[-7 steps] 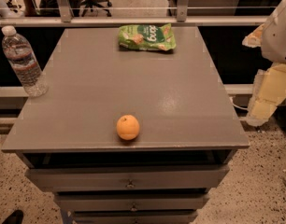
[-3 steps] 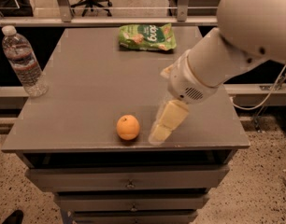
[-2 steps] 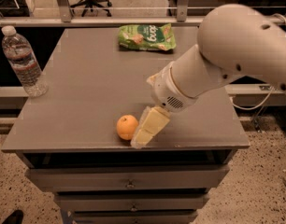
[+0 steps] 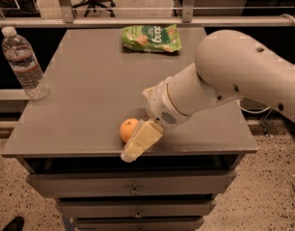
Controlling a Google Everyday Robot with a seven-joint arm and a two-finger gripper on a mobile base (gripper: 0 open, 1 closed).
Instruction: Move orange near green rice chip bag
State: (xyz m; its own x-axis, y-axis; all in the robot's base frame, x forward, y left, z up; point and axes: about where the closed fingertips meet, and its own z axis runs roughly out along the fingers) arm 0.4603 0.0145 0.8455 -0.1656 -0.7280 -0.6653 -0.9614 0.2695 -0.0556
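Leftward swung the gripper (image 4: 140, 141), ending just beside the orange (image 4: 128, 129) at lower centre of the tabletop (image 4: 89, 81); jaws were wide open. The green rice chip bag (image 4: 151, 37) lay upper centre, well apart. Best to straddle the fruit squarely; it looked likely to roll.

dim warm light | faint shadow under hand (image 4: 139, 143) beside orange (image 4: 127, 128)

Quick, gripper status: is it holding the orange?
Gripper: at the table's front edge, right beside the orange; wide open, not holding it.
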